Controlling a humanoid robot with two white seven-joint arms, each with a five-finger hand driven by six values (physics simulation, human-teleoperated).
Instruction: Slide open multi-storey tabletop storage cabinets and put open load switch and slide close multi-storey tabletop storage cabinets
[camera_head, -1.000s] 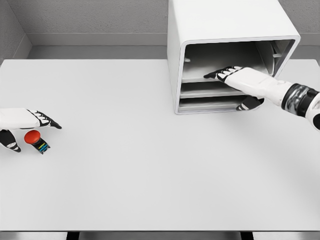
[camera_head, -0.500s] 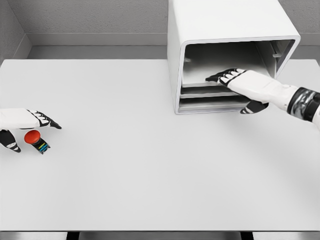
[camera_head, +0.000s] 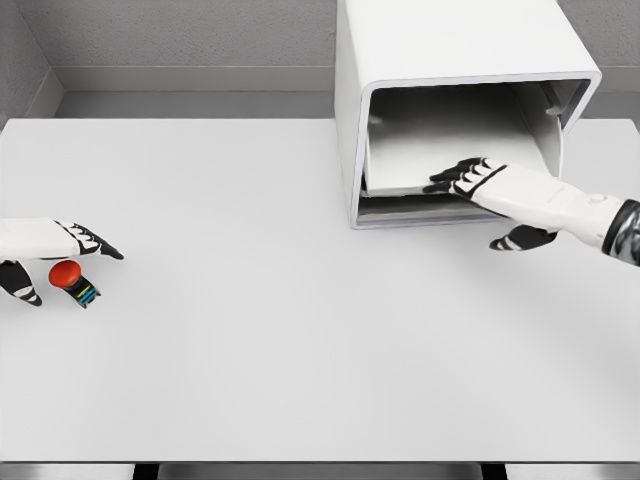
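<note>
The load switch (camera_head: 72, 281), a red button on a small dark base, lies on the table at the far left. My left hand (camera_head: 70, 262) hovers right over it, fingers stretched above it and thumb at its left, not closed on it. The white storage cabinet (camera_head: 440, 45) stands at the back right with its front open. Its top tray (camera_head: 440, 150) is slid partly out. My right hand (camera_head: 478, 205) reaches in from the right, its fingers (camera_head: 458, 178) lying spread on the tray's front edge, thumb hanging apart below.
Lower trays (camera_head: 410, 208) sit pushed in under the top one. The white table (camera_head: 300, 330) stretches wide between the switch and the cabinet. A grey wall runs along the back and the left corner.
My right hand has drawn back toward the front, and the top tray has slid outward with it. The left hand and the switch have not moved.
</note>
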